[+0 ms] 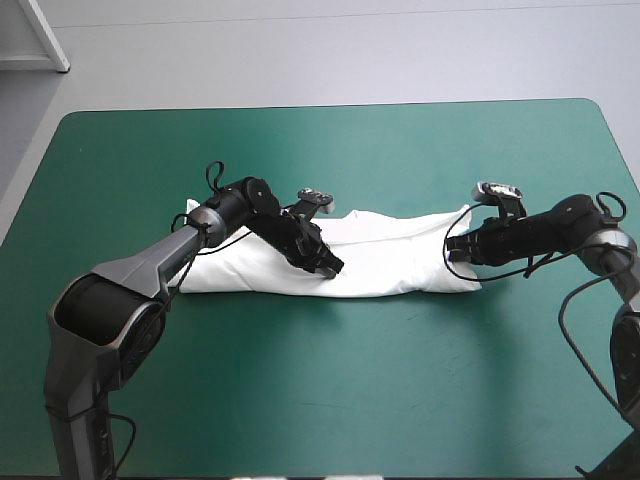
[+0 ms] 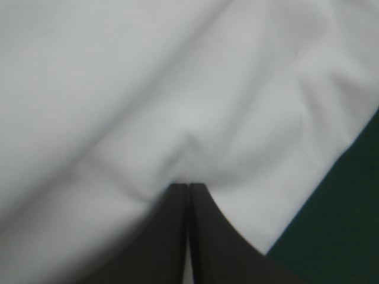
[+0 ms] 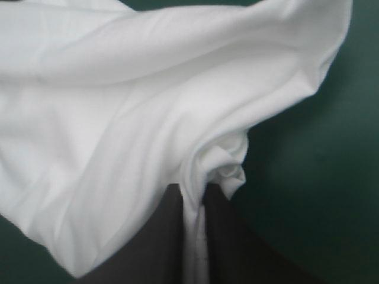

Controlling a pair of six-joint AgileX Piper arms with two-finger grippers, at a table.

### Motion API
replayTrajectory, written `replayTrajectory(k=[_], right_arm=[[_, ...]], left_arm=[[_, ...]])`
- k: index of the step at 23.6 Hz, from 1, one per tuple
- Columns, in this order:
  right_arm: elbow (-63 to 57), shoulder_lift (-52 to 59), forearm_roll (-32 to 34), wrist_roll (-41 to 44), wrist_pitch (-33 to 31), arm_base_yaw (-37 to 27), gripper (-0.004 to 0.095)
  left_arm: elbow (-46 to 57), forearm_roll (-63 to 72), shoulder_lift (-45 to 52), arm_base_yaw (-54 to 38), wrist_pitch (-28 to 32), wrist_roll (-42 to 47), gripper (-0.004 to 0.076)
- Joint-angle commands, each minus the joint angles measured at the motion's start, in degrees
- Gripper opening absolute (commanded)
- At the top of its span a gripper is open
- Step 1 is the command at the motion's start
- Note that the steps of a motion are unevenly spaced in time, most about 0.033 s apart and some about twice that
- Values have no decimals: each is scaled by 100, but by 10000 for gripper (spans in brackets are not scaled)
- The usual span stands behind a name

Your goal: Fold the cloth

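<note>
The T-shirt (image 1: 390,255) lies as a long, loosely folded white band across the desk (image 1: 330,380), with bare teal-green cover on every side of the T-shirt and the desk's edges well apart from it; the left pincer (image 1: 330,265) sits at the T-shirt's near edge about halfway along, its black fingers pressed together into one point with the fabric puckering in creases at the tip, so it looks shut on nothing, only pressing on the T-shirt; the right pincer (image 1: 452,247) is at the T-shirt's right end, and the right wrist view shows a strip of white fabric running between its nearly closed fingers (image 3: 228,236), with a bunched knot of fabric just ahead of them, so it is clamped on the T-shirt; the fabric looks light, thin and very soft, likely to sag, drape and wrinkle when lifted and to slip out of a shallow pinch; I judge a hold at an edge or corner through both layers would serve best, since a grip on one layer would probably peel the fold open.
</note>
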State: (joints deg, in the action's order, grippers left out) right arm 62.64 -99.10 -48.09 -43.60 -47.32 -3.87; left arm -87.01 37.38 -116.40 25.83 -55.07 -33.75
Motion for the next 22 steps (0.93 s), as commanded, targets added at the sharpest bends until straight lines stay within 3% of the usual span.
replayTrajectory(k=[1, 8, 11, 15, 22], right_arm=[[550, 536, -240, 31, -251, -40, -5], [1679, 830, -250, 512, -1214, 201, -5], [2091, 818, 118, 893, -1076, 876, -5], [2677, 601, 652, 1453, -861, 1703, -6], [4194, -597, 804, 2104, -872, 3008, -5]], left_arm=[[-96, -137, 173, 16, 261, 32, 19], [-281, -434, 494, -77, 267, 61, 19], [-779, -1456, 1108, -307, -37, 573, 19], [-1547, -2805, 1846, -629, -902, 1194, 19], [-2366, -3998, 3132, -860, -1570, 1651, 19]])
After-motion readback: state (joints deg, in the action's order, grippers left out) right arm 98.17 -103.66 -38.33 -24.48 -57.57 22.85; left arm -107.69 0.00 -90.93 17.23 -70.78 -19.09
